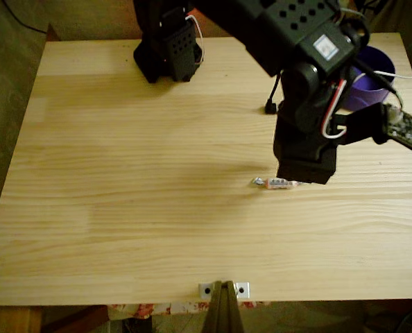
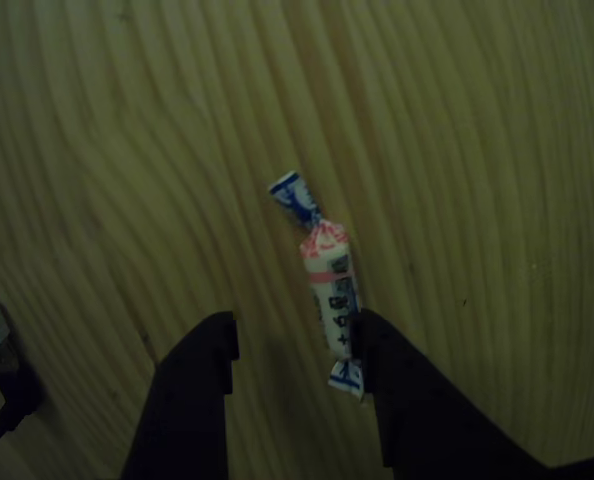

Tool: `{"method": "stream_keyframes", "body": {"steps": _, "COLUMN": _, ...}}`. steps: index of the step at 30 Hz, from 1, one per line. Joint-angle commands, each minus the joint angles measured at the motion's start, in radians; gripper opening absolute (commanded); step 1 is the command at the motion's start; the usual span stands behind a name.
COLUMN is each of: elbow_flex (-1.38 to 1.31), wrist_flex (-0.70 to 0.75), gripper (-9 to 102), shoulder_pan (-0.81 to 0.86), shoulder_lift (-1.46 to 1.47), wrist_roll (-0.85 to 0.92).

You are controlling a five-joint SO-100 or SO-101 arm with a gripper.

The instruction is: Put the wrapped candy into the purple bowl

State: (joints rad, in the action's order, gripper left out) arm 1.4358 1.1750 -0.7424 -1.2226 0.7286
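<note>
Gripper (image 2: 295, 345) is part open, low over the wooden table (image 1: 123, 208), with nothing grabbed. The wrapped candy (image 2: 327, 285) lies flat on the wood, its lower end right against the right-hand finger (image 2: 397, 390). The purple bowl (image 1: 372, 87) sits well apart, at the table's far right corner in the fixed view.

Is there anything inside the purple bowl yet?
In the fixed view the purple bowl is partly covered by the arm, so only part of its inside is visible. The wrapped candy lies on the table.
</note>
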Motion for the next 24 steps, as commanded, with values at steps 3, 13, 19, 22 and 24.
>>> {"method": "stream_keyframes", "body": {"steps": 3, "elbow_flex": -0.075, "wrist_flex": -0.034, "gripper": 22, "shoulder_pan": 0.037, "shoulder_lift": 0.008, "wrist_roll": 0.018}}
{"method": "stream_keyframes", "body": {"steps": 13, "elbow_flex": -0.083, "wrist_flex": -0.058, "gripper": 22, "shoulder_pan": 0.078, "shoulder_lift": 0.057, "wrist_roll": 0.046}}
{"method": "stream_keyframes", "body": {"steps": 19, "elbow_flex": -0.084, "wrist_flex": -0.078, "gripper": 22, "shoulder_pan": 0.083, "shoulder_lift": 0.078, "wrist_roll": 0.051}}
{"method": "stream_keyframes", "body": {"steps": 22, "elbow_flex": -0.086, "wrist_flex": -0.078, "gripper": 22, "shoulder_pan": 0.081, "shoulder_lift": 0.084, "wrist_roll": 0.051}}
{"method": "stream_keyframes", "body": {"steps": 24, "elbow_flex": -0.083, "wrist_flex": -0.08, "gripper": 22, "shoulder_pan": 0.078, "shoulder_lift": 0.087, "wrist_roll": 0.049}}
